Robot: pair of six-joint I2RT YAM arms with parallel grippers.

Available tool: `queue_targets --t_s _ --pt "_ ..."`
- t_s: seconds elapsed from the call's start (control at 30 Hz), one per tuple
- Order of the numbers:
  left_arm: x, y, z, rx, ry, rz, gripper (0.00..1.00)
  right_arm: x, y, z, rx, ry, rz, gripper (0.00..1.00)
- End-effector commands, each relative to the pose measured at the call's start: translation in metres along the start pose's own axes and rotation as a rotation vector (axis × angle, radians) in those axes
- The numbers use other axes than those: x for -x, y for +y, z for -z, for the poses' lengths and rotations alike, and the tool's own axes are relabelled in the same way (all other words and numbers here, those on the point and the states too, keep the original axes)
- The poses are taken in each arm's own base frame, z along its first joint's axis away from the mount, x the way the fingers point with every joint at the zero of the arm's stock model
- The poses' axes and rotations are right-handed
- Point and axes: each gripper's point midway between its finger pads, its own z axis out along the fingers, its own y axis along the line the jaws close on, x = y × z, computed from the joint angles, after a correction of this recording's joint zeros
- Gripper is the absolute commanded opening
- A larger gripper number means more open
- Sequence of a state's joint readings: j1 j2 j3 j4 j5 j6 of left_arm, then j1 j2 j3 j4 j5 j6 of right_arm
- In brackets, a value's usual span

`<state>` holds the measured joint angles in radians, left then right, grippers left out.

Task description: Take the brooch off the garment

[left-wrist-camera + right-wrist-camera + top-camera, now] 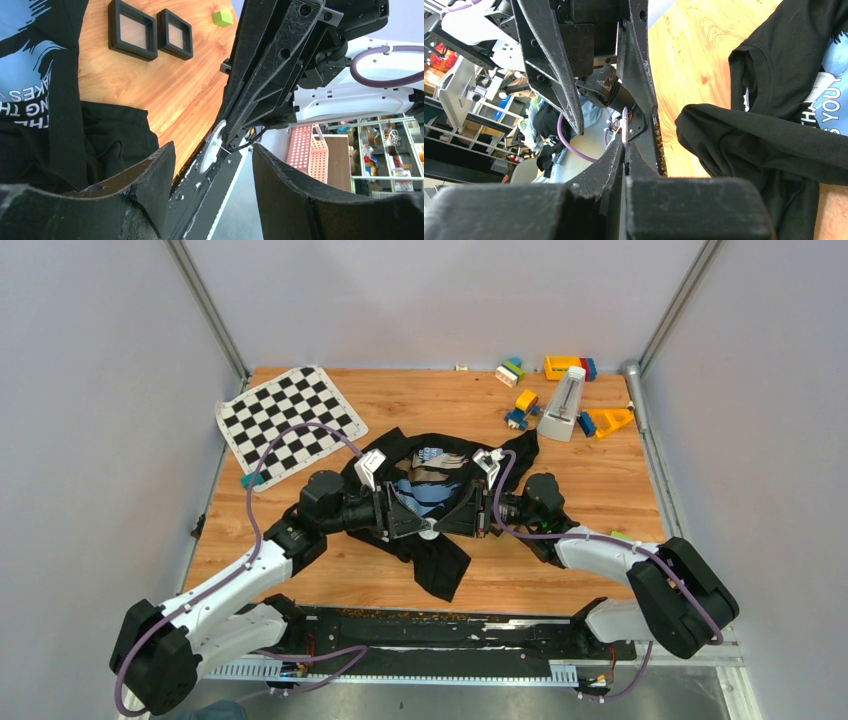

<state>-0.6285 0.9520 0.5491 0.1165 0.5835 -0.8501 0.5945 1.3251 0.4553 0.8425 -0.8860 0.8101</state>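
The black garment (443, 562) lies crumpled mid-table, its blue, white and brown print (428, 486) facing up; it also shows in the left wrist view (100, 137) and the right wrist view (769, 140). My right gripper (442, 526) (625, 150) is shut on the brooch (428, 531), a small pale silvery disc with a thin pin (216, 141), seen edge-on between the tips (625, 119), held off the cloth near the garment's front edge. My left gripper (418, 524) (212, 156) faces it tip to tip, jaws wide apart and empty.
A black-and-white chequered mat (288, 420) lies at the back left. Toy blocks (566, 367) and a white upright piece (566, 404) stand at the back right. Two small square black trays (131, 29) (175, 33) and a green cube (222, 18) lie on the wood beside the right arm.
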Motion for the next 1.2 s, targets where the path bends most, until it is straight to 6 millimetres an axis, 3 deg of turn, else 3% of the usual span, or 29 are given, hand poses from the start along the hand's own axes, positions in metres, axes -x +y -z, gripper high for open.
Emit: queue_targets --t_s 0.0,0.3,0.57,0.93,1.17 --pt "0.008 -0.01 -0.002 -0.033 -0.032 -0.026 0.65 0.008 0.004 -0.002 0.009 -0.023 0.044 0.0" --pt "0.002 -0.008 -0.011 -0.039 -0.007 -0.016 0.48 0.008 -0.001 -0.003 -0.003 -0.022 0.03 0.0" --pt "-0.004 -0.005 -0.016 -0.035 0.017 -0.012 0.4 0.006 -0.004 -0.004 -0.004 -0.013 0.011 0.0" --pt "-0.008 -0.002 -0.011 -0.023 0.007 -0.006 0.53 0.008 -0.001 -0.003 0.012 -0.018 0.004 0.0" --pt "-0.01 0.001 -0.012 -0.043 -0.014 0.014 0.5 0.007 0.001 -0.001 0.025 -0.019 -0.005 0.0"
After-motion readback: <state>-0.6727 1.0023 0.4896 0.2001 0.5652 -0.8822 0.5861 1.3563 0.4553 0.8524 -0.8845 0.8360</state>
